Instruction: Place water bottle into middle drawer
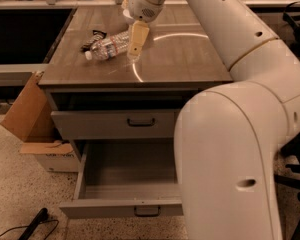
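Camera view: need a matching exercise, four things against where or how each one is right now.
Things:
1. water bottle
2. lower drawer
3. gripper
4. cardboard box

Places or states:
A. on the floor, at the left
B. lying on its side on the cabinet top
C. pulled open
D. hanging over the cabinet top, just right of the bottle

Pairs: 1-B, 2-C, 3-D, 4-A
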You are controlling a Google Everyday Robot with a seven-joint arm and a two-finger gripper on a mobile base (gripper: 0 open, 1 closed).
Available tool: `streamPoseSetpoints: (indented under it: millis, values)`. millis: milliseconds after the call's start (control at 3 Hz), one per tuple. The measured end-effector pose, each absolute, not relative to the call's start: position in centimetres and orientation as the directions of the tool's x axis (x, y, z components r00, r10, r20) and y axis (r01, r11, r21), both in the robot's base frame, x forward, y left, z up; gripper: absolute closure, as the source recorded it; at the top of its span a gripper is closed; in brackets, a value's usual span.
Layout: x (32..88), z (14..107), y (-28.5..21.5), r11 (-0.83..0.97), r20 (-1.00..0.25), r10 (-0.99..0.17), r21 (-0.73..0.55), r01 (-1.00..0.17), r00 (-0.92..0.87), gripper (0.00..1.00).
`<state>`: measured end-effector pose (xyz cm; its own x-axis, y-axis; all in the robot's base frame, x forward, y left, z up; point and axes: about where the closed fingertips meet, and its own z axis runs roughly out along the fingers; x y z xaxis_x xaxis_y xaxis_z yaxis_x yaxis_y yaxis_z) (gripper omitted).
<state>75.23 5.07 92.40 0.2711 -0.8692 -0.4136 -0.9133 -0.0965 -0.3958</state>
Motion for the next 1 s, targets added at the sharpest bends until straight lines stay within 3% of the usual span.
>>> streamPoseSetpoints:
  millis: [333,1000]
  values:
    - [76.0,90.9,6.4,-0.122,-0.414,-0.866,-0.369,-0.921,0.281,0.0]
    - [76.7,89.2,8.8,-0.11,-0.528,-0.807,-0.303,-0.947,0.263,0.0]
